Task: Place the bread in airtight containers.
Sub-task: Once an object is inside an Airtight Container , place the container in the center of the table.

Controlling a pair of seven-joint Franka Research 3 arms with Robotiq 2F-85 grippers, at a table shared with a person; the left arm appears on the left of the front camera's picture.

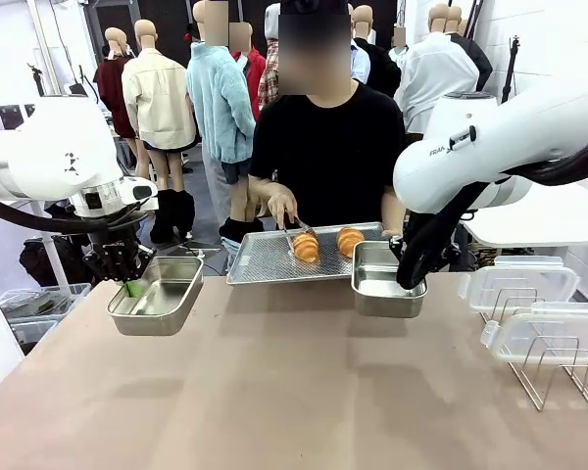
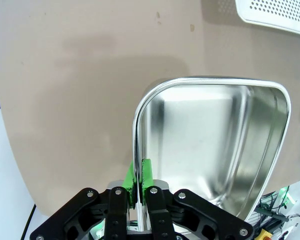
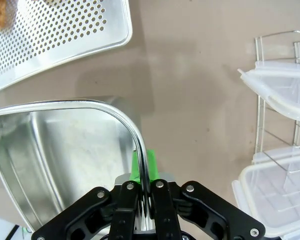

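Note:
Two golden-brown croissants (image 1: 306, 247) (image 1: 350, 241) lie on a perforated steel tray (image 1: 260, 264) at the far side, where a person's hand holds tongs (image 1: 302, 227) over the left one. My left gripper (image 1: 132, 287) is shut on the rim of an empty steel container (image 1: 157, 296), held above the table at the left; the wrist view shows the green pads (image 2: 146, 172) pinching its wall (image 2: 136, 150). My right gripper (image 1: 408, 280) is shut on the rim of a second empty container (image 1: 384, 282), lifted beside the tray; its pads (image 3: 152, 161) clamp the wall (image 3: 140, 150).
A wire rack (image 1: 554, 377) at the right holds two clear white-rimmed lids (image 1: 519, 286) (image 1: 549, 333), also seen in the right wrist view (image 3: 280, 92). The tray's corner (image 3: 65, 35) lies close to the right container. Bare tabletop (image 1: 274, 392) spreads across the near side.

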